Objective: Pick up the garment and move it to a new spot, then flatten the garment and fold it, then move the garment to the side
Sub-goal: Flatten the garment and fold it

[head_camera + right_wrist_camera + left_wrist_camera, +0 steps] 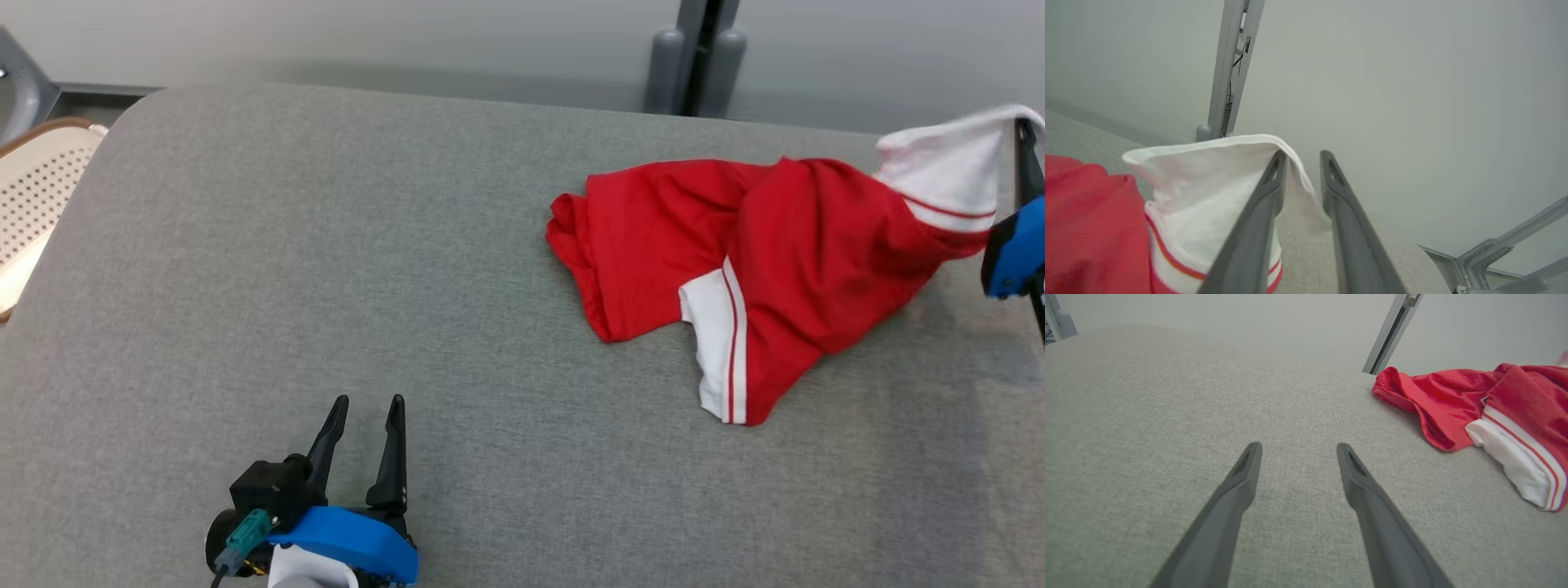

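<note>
**Item 1: left gripper** (369,402). Released, its jaws spread wide with nothing between them. It hangs low over the grey padded surface (326,245), fingers pointing away from the robot.

**Item 2: right gripper** (1304,155). The jaws stand partly apart and are not clenched. The white sleeve cuff (1208,183) is draped over the tip of the finger on the left of the wrist view. A fold of it hangs down into the gap between the fingers.

**Item 3: garment** (784,245). Red with white, red-striped sleeve ends, crumpled. The body lies on the padded surface just beside the right gripper, on its inner side. One sleeve is raised to that gripper's fingertip. It sits ahead and to the right of the left gripper, well apart.

**Item 4: surroundings.** A grey post (694,57) stands beyond the garment, and a cream perforated seat (41,188) is far left of the left gripper.
</note>
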